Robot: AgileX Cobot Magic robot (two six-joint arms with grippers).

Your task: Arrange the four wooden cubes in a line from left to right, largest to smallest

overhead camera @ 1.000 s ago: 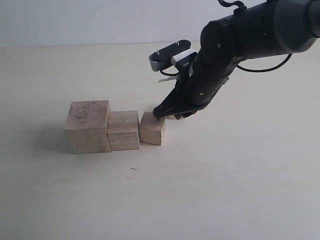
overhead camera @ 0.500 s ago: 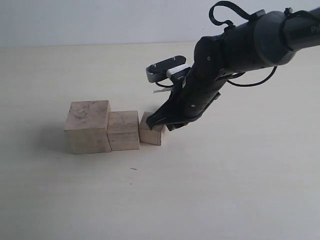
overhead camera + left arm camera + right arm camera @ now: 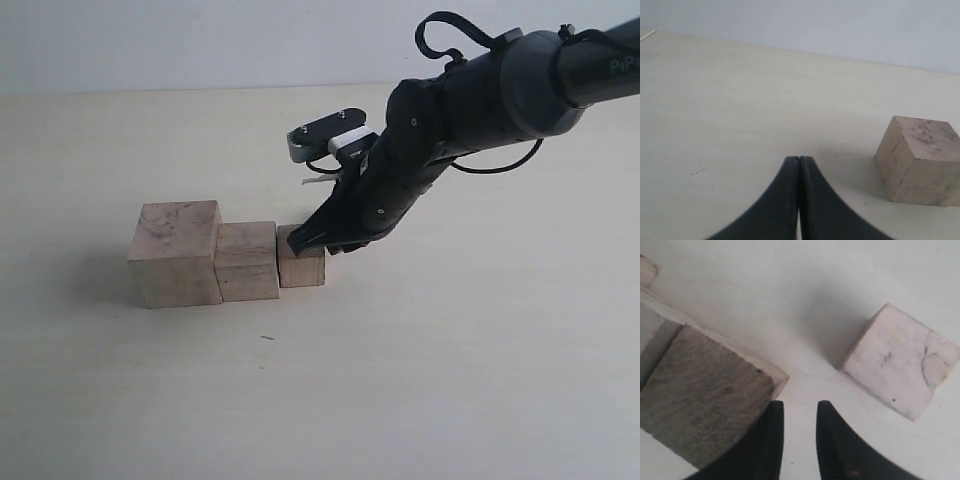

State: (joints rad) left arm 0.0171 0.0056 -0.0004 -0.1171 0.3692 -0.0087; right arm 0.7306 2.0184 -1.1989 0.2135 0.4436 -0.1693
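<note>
You are looking at three pale, unpainted light-wood cubes in the exterior view: a large cube [image 3: 175, 250], a middle cube [image 3: 247, 262] and a smaller cube [image 3: 302, 270]. A fourth little cube [image 3: 900, 360] shows only in the right wrist view, making four. One black robot arm [image 3: 450, 120] is in frame.

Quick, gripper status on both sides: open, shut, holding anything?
Left gripper: shut, holding nothing.
Right gripper: jaws slightly apart, nothing between them, one finger right beside the third cube.

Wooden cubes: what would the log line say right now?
row: largest cube, second cube, third cube | smallest cube: apart from row | right gripper: slightly open, empty, beside third cube | left gripper: shut
</note>
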